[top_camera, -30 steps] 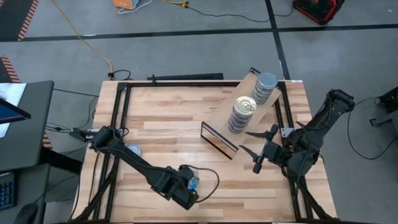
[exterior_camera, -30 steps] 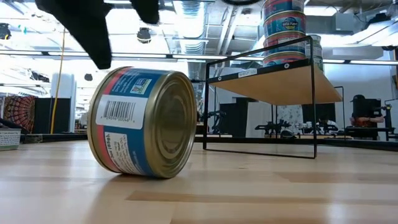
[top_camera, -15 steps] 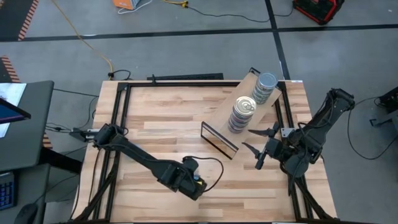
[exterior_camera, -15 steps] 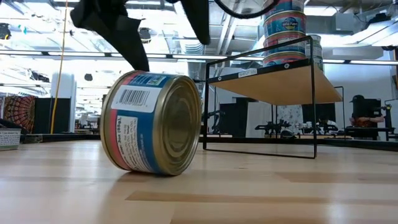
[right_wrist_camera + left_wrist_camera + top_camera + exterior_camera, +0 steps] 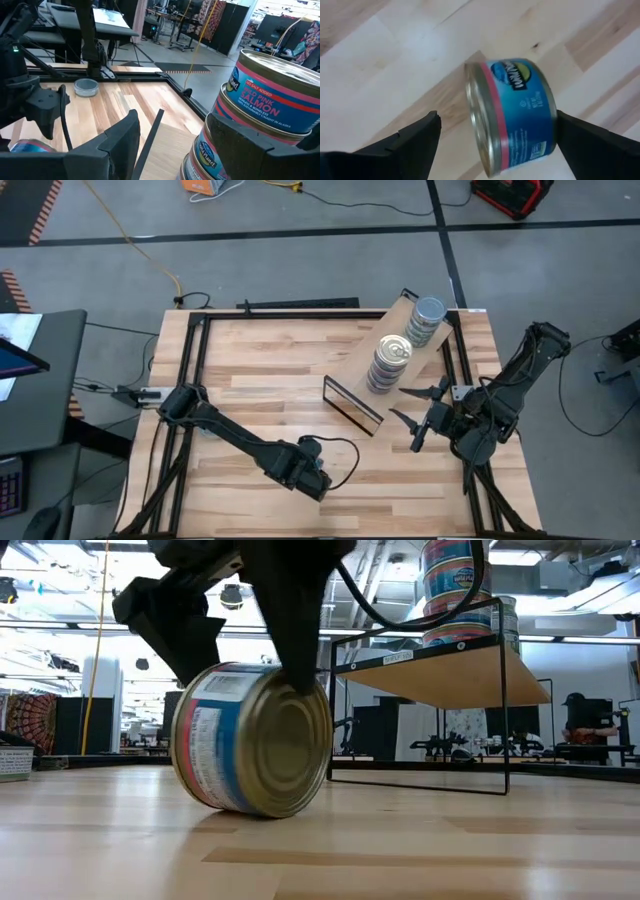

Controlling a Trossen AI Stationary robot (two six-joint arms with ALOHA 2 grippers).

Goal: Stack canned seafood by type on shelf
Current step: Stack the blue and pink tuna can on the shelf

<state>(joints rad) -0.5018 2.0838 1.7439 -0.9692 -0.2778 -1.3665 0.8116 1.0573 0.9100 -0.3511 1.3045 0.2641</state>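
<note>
One tin of the canned seafood [image 5: 512, 115], with a blue and pink label, lies on its side on the wooden tabletop near the front edge [image 5: 250, 740]. My left gripper [image 5: 315, 478] points down over it, open, with one finger by each flat end [image 5: 495, 145]. My right gripper [image 5: 410, 420] hangs open and holds nothing, in the air to the right of the shelf [image 5: 365, 360]. On the shelf board [image 5: 450, 670] stand two stacks of tins, one gold-lidded [image 5: 390, 363] and one pale-lidded [image 5: 427, 320]. My left gripper comes down from above with its fingers [image 5: 300, 640] astride the lying tin, one at the gold end [image 5: 285, 740] and one at the far end. Whether either finger touches the tin, I cannot tell. The tin rests with its round wall on the tabletop.
A single flat tin [image 5: 86, 87] sits on the table near the left arm's base. The shelf's black frame end [image 5: 352, 402] stands near the table's middle. Bare wood lies between the lying tin and the shelf.
My left gripper has moved toward the table's right edge and down, from beside the lying tin to astride it. The tin has rolled a little toward the right, its barcode turning up toward the top in the low view.
</note>
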